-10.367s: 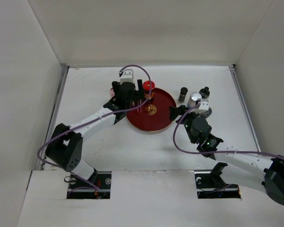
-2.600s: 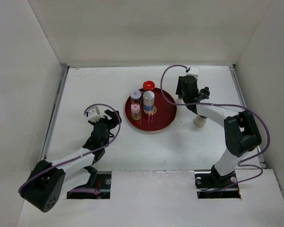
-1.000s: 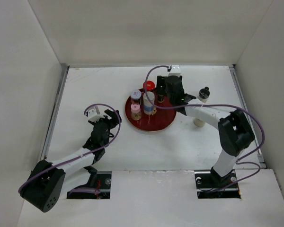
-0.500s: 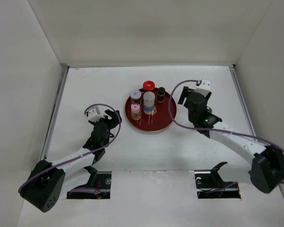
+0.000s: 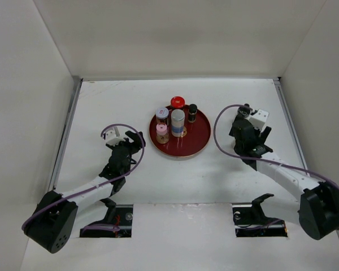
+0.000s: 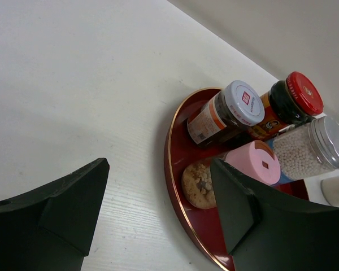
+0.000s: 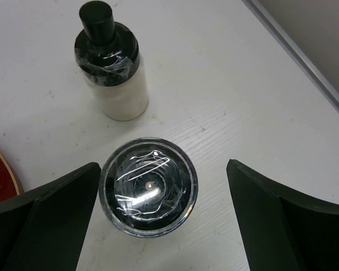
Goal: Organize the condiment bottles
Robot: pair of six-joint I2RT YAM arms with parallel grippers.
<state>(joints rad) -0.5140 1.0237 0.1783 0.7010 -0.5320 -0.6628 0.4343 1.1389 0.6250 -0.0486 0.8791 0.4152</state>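
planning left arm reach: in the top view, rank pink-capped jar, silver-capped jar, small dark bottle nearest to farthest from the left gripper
From left gripper:
1. pink-capped jar, tray left side
2. silver-capped jar, tray middle
3. small dark bottle, tray far right edge

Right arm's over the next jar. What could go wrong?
The open right gripper is lined up on the glossy black-rimmed jar; the white bottle with a black cap close beyond it could get knocked over. The round red tray is crowded in its far half with bottles; adding another may topple one.
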